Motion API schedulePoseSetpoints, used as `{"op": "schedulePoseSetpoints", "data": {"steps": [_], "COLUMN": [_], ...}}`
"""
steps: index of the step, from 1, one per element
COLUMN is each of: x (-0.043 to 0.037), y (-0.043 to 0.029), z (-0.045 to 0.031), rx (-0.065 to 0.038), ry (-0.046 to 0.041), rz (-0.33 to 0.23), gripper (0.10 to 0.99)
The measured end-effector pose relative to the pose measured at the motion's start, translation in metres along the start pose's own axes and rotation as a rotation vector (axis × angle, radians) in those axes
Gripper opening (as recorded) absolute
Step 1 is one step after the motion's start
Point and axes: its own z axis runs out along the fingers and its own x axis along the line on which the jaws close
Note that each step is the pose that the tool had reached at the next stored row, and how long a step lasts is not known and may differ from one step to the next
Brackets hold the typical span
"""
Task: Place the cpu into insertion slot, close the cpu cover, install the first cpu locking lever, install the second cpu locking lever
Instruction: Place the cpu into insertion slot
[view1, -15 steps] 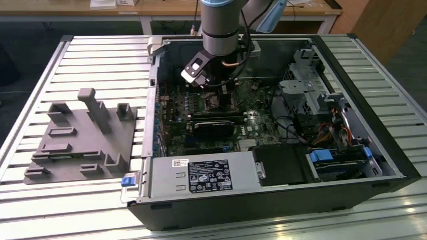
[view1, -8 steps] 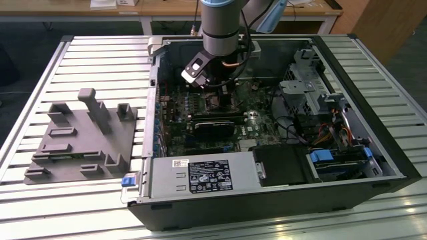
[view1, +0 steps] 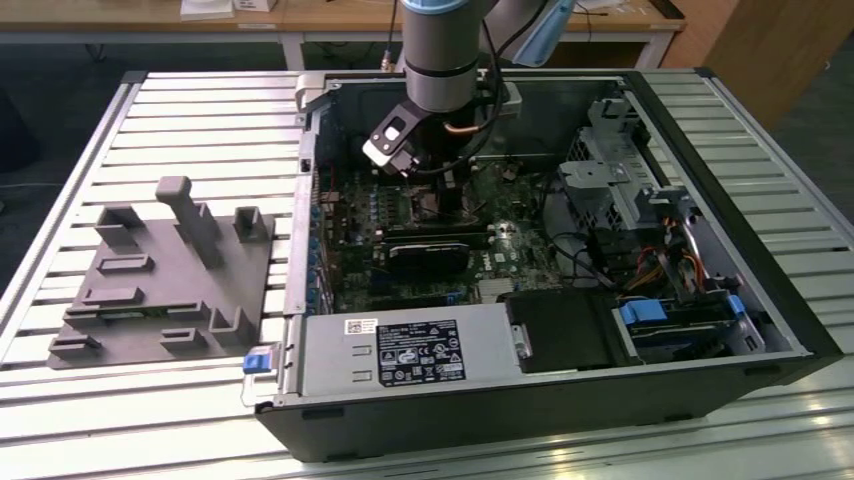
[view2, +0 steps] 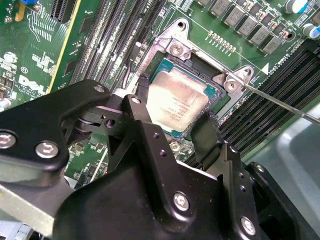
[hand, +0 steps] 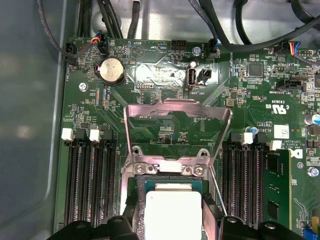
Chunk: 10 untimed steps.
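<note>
Slatted metal table (view1: 174, 110) carries the open case (view1: 534, 400), and the arm (view1: 441, 50) reaches straight down into it. Our gripper (view2: 175, 104) has its jaws wide open, one beside each of two opposite edges of the cpu (view2: 177, 95). We judge that they are not holding it. The chip lies flat and dead centre between them, metal top up. Being square, it has no long axis to line up, only its corners to keep true to the slot (view2: 202, 64). It sits right at the slot, inside the silver rim, but we cannot tell whether it is fully seated. Just beyond the chip, in the first wrist view, the cover (hand: 176, 106) stands tilted up on its hinge. Its window is open to the board behind, and it is clear of the jaws. A thin lever (view2: 280, 102) runs out from the slot's corner, swung away and apart from the chip. Memory slots (hand: 87, 185) flank the slot on both sides, close to the jaws but not touching them. Farther out we see a coin cell (hand: 111, 70) past the cover. In the exterior view a black card (view1: 430, 250) lies near the arm. A grey fixture (view1: 160, 270) sits on the table at that view's left, well apart.
</note>
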Motion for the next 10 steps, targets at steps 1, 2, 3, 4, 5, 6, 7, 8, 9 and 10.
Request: {"op": "schedulePoseSetpoints", "data": {"steps": [1, 2, 3, 4, 5, 6, 7, 8, 9, 10], "x": [0.0003, 0.0006, 0.0009, 0.0011, 0.0013, 0.0016, 0.002, 0.0024, 0.0028, 0.0031], "y": [0.0, 0.0, 0.0, 0.0, 0.0, 0.0, 0.0, 0.0, 0.0, 0.0], "z": [0.0, 0.0001, 0.0001, 0.0002, 0.0003, 0.0004, 0.0004, 0.0005, 0.0006, 0.0007], "rx": [0.0, 0.0, 0.0, 0.0, 0.0, 0.0, 0.0, 0.0, 0.0, 0.0], "ry": [0.0, 0.0001, 0.0001, 0.0002, 0.0003, 0.0004, 0.0004, 0.0005, 0.0007, 0.001], "rz": [0.0, 0.0, 0.0, 0.0, 0.0, 0.0, 0.001, 0.001, 0.001, 0.002], "gripper": [0.612, 0.612, 0.612, 0.612, 0.612, 0.612, 0.612, 0.612, 0.612, 0.612]}}
